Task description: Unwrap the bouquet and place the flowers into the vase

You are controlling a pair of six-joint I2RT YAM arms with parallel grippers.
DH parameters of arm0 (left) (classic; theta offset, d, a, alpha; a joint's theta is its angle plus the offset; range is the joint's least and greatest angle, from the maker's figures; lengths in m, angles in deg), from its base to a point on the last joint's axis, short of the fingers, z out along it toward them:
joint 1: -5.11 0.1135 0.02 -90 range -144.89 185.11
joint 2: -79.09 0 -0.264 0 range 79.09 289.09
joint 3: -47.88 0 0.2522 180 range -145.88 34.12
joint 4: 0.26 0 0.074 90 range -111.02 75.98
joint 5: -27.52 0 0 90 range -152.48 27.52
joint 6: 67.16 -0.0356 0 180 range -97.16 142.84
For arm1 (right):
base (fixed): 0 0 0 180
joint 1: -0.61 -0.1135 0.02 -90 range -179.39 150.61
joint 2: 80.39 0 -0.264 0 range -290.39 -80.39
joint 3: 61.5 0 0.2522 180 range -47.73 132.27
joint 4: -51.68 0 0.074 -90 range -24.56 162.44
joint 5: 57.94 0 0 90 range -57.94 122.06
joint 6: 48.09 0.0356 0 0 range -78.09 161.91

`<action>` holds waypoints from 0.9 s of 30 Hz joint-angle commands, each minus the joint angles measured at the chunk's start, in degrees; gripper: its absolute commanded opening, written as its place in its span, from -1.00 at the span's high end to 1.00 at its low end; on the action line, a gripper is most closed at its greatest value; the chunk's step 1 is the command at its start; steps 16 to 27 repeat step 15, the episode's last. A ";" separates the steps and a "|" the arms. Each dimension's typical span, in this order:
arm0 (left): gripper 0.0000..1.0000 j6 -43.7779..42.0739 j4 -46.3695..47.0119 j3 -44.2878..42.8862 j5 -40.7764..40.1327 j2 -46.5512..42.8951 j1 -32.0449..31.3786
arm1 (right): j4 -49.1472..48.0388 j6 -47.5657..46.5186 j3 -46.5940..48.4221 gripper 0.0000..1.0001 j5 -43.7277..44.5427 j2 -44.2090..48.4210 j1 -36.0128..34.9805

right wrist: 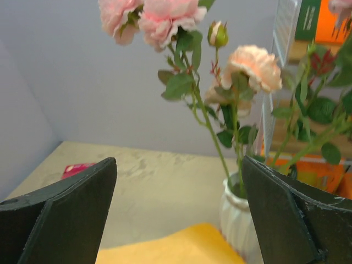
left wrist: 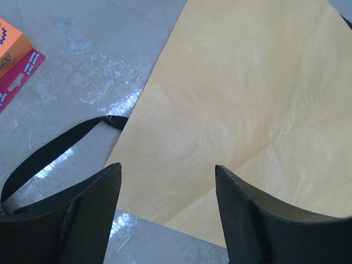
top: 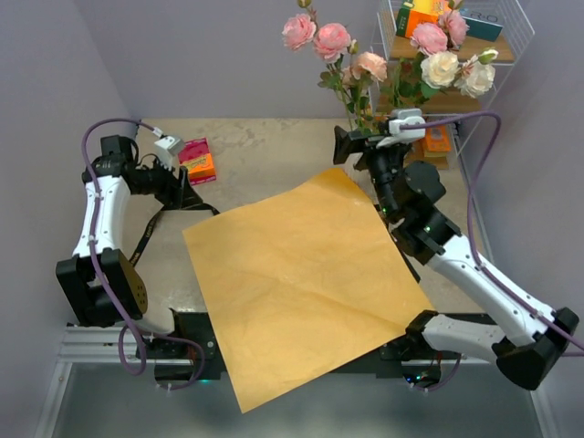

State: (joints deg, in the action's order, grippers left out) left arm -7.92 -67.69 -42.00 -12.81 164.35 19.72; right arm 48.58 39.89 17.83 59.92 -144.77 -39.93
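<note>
The bouquet is unwrapped: its orange-tan paper (top: 301, 274) lies flat in the middle of the table, and its thin black ribbon (top: 146, 233) lies loose to the left. The flowers (top: 365, 64), pink and cream roses on green stems, stand upright at the back right in the white ribbed vase (right wrist: 239, 225). The top view hides the vase behind my right arm. My right gripper (right wrist: 179, 160) is open just in front of the vase, nothing between its fingers. Over the paper's left edge (left wrist: 247, 99), near the ribbon (left wrist: 55, 146), my left gripper (left wrist: 168, 166) stands open and empty.
An orange and pink box (top: 198, 161) lies at the back left beside the left gripper (top: 192, 196). A white wire shelf (top: 511, 27) with orange boxes stands at the back right, close behind the flowers. Walls close the back and both sides.
</note>
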 commanded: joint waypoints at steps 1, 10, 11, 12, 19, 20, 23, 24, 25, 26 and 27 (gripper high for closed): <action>-0.47 0.97 2.43 1.49 -0.10 -0.88 0.15 | 19.12 15.19 -2.98 -0.98 -3.34 6.28 -0.34; -0.49 2.81 4.54 1.50 -1.42 -0.79 0.15 | 36.37 18.90 -3.95 -0.98 -0.26 8.56 -0.95; -0.49 2.99 4.54 1.41 -1.50 -0.79 0.07 | 36.46 18.98 -4.30 -0.98 -0.35 8.83 -0.95; -0.48 3.16 4.71 1.41 -1.59 -0.79 0.15 | 36.46 18.46 -4.74 -0.98 -0.78 9.01 -0.95; -0.49 3.52 5.50 2.20 -1.77 -1.14 0.15 | 37.51 17.93 -4.74 -0.98 -1.22 8.75 -0.95; -0.49 3.52 5.50 2.20 -1.77 -1.14 0.15 | 37.51 17.93 -4.74 -0.98 -1.22 8.75 -0.95; -0.49 3.52 5.50 2.20 -1.77 -1.14 0.15 | 37.51 17.93 -4.74 -0.98 -1.22 8.75 -0.95; -0.49 3.52 5.50 2.20 -1.77 -1.14 0.15 | 37.51 17.93 -4.74 -0.98 -1.22 8.75 -0.95; -0.49 3.52 5.50 2.20 -1.77 -1.14 0.15 | 37.51 17.93 -4.74 -0.98 -1.22 8.75 -0.95; -0.49 3.52 5.50 2.20 -1.77 -1.14 0.15 | 37.51 17.93 -4.74 -0.98 -1.22 8.75 -0.95; -0.49 3.52 5.50 2.20 -1.77 -1.14 0.15 | 37.51 17.93 -4.74 -0.98 -1.22 8.75 -0.95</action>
